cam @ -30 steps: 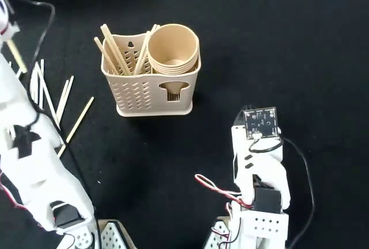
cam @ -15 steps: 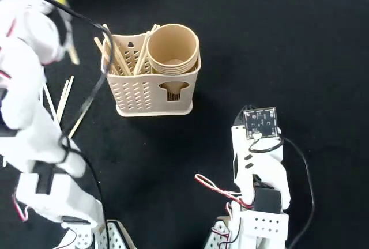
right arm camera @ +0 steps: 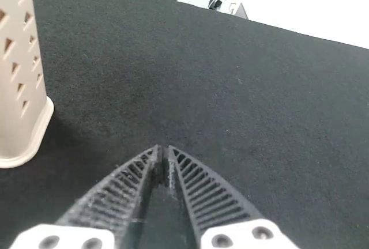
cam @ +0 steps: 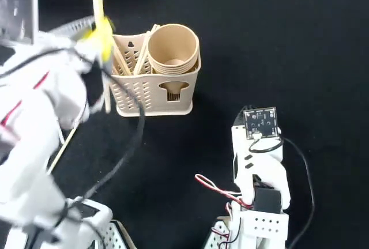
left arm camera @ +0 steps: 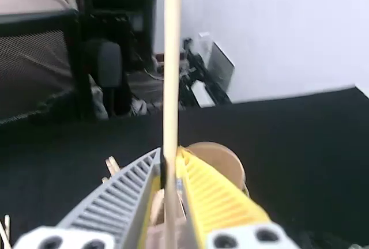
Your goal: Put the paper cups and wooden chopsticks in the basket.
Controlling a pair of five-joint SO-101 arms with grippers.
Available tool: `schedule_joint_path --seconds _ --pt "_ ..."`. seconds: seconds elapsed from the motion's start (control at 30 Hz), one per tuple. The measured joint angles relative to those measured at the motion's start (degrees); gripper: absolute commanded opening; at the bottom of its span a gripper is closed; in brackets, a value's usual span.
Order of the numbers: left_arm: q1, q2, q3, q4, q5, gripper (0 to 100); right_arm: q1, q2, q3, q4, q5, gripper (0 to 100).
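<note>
Table: black cloth-covered table (cam: 288,47), arms along the near edge.
Basket: beige perforated plastic basket (cam: 147,93), upright toward the far left of the cloth, split into a left and a right compartment.
Cups: nested stack of tan paper cups (cam: 173,44), seated in the right compartment, rim standing a little above the basket's edge.
Sticks already home: bundle of wooden chopsticks (cam: 118,53), leaning in the left compartment, tips fanned out over the rim.
Left arm: raised high and close under the high camera, left gripper (left arm camera: 167,159) up beside the basket's left side, grey finger and yellow finger clamped tight on a long pale wooden chopstick (left arm camera: 170,59).
Held stick: near upright, pinched partway along, a long stretch rising above the fingers, the lower end poking out below and crossing the basket's left wall in the high view; touching the wall or not, cannot tell.
Outside the basket: loose wooden chopstick (cam: 60,151), flat on the cloth left of the basket, partly covered by the left arm.
Right arm: white, at the near edge, right of the basket and well apart from it; right gripper (right arm camera: 162,155) low over bare cloth, black ribbed fingers pressed together with nothing between them, a corner of the basket off to one side in the right wrist view.
</note>
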Motion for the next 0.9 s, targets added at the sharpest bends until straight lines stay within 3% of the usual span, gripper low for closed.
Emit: schedule_joint_path --seconds 0.1,0.23,0.43,0.6,0.73,0.9 --pt "1.41 -8.26 9.76 -2.99 0.00 3 0.00 0.00 0.00 0.00 0.00 1.1" --pt "1.32 -19.43 24.70 -14.77 0.00 3 0.00 0.00 0.00 0.00 0.00 1.1" --pt "-0.26 -36.48 56.79 -42.02 0.00 3 0.00 0.00 0.00 0.00 0.00 1.1" --pt "-0.44 -49.76 87.47 -71.30 0.00 3 0.00 0.00 0.00 0.00 0.00 1.1" --pt "-0.70 -51.25 104.44 -91.69 -2.37 3 0.00 0.00 0.00 0.00 0.35 1.1" --pt "-1.49 -44.04 110.07 -98.99 -4.92 3 0.00 0.00 0.00 0.00 0.88 1.1"
